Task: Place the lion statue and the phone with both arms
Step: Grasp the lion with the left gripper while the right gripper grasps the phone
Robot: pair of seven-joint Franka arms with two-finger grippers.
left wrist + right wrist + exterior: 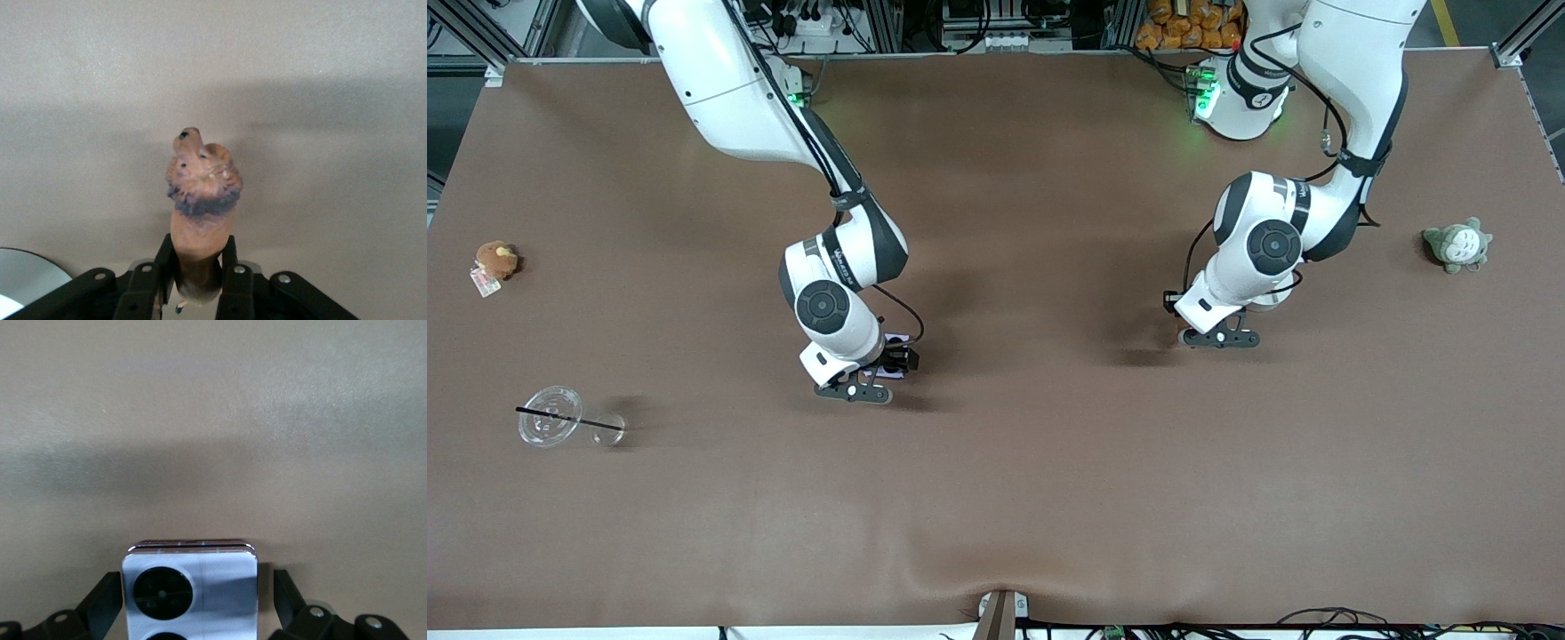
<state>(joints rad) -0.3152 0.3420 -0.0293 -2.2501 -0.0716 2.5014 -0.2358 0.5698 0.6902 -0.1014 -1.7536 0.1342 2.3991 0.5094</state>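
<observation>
The lion statue (200, 193) is a small reddish-brown figurine with a darker mane. My left gripper (198, 257) is shut on its body, and its head sticks out past the fingertips. In the front view this gripper (1192, 331) hangs low over the table toward the left arm's end. The lilac phone (190, 590), folded with its black camera circles facing up, lies between the fingers of my right gripper (195, 587). That gripper is open, with a gap beside the phone. In the front view the right gripper (889, 363) is down at the table near its middle.
A round brown plush with a tag (495, 260) lies at the right arm's end of the table. A grey-green plush (1456, 244) sits at the left arm's end. A clear cup with a black straw (551, 416) lies nearer the front camera than the brown plush.
</observation>
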